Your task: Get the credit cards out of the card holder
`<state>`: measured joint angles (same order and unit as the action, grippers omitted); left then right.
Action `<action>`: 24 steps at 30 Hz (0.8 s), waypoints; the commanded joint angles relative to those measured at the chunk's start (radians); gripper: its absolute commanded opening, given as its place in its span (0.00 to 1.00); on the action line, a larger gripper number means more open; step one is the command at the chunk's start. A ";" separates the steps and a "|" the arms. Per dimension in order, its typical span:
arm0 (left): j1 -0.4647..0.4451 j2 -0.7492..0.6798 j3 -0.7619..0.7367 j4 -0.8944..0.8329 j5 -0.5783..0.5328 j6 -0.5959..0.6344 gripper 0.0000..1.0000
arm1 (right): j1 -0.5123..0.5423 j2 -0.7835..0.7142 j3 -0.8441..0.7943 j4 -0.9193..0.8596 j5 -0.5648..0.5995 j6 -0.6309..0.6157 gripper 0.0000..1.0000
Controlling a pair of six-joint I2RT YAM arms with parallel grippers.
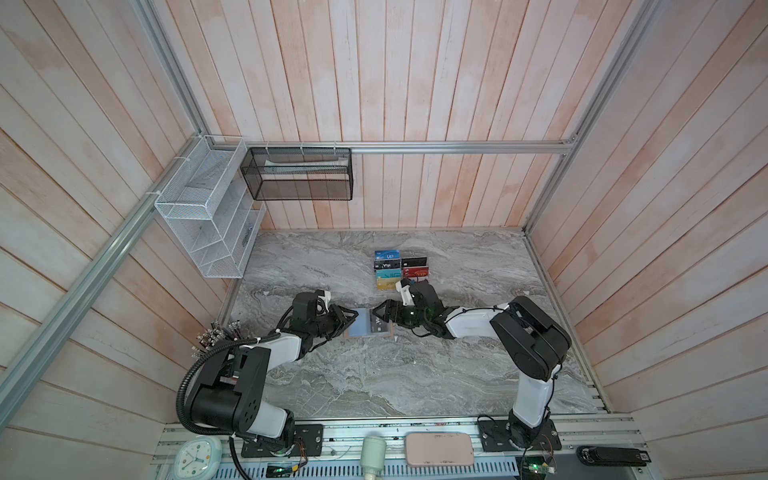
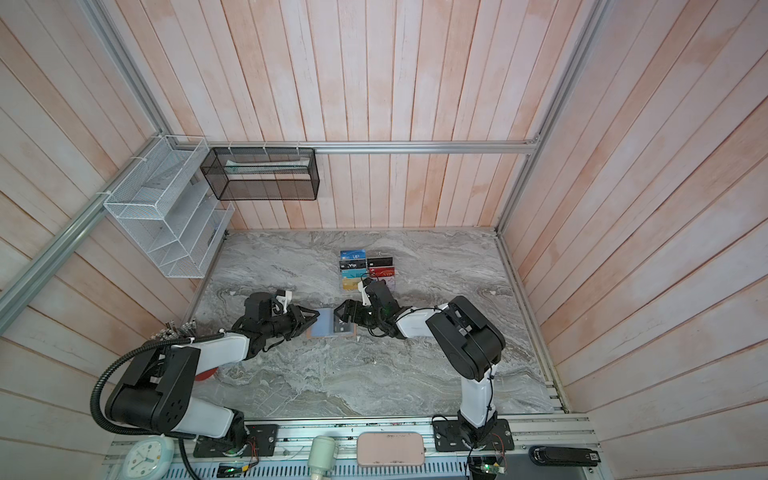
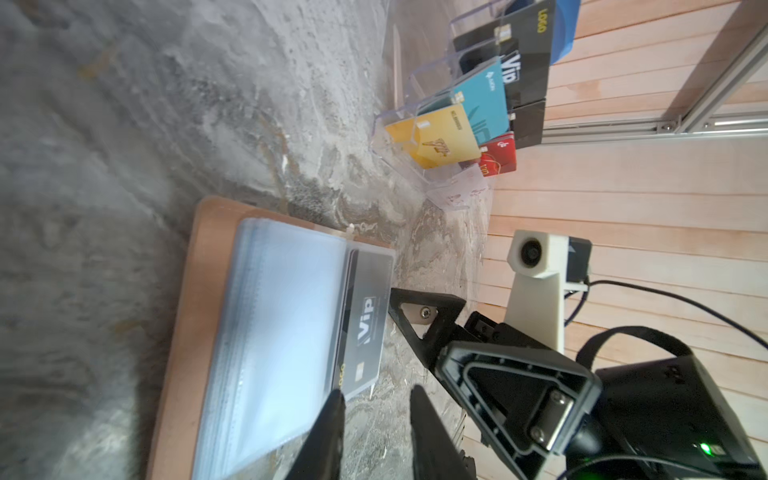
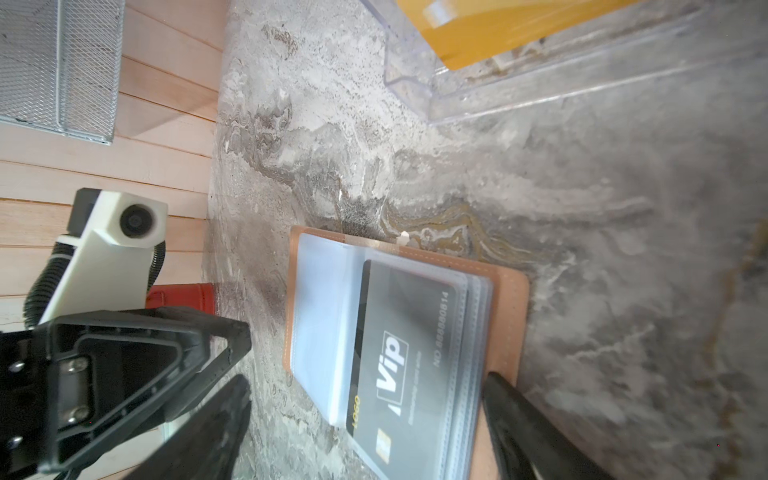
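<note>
The left gripper [image 3: 376, 392] is found with jaws parted and empty, close against the left edge of the card holder [image 1: 358, 328], which is laid open flat on the marble table [image 1: 374, 382] between the grippers. A black Vip card [image 4: 399, 365] is seen under clear sleeves [image 4: 320, 316] on its right half. The right gripper [image 4: 368, 379] is spread wide over that half, nothing gripped; bare table is left on the near side, the acrylic rack [image 1: 400, 270] behind.

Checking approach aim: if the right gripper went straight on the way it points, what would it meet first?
Probably the black Vip card, sleeved in the open card holder: the right gripper points down at it, jaws spread wide. Its height above it is unclear.
</note>
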<state>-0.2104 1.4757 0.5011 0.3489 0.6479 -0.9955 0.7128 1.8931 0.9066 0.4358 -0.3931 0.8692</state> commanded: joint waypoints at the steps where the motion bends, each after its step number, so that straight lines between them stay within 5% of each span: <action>1: -0.003 -0.009 0.032 -0.027 0.014 -0.001 0.34 | -0.012 0.020 -0.053 -0.030 -0.021 0.030 0.89; 15: -0.030 0.004 0.052 0.024 0.062 -0.085 0.91 | -0.027 -0.004 -0.095 0.042 -0.058 0.040 0.83; 19: -0.056 0.028 0.084 0.022 0.075 -0.090 1.00 | -0.027 -0.008 -0.100 0.034 -0.051 0.025 0.83; 24: -0.072 0.077 0.098 0.060 0.097 -0.116 1.00 | -0.027 -0.003 -0.116 0.053 -0.056 0.027 0.83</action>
<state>-0.2775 1.5219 0.5823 0.3752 0.7162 -1.0969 0.6899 1.8862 0.8280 0.5568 -0.4473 0.9051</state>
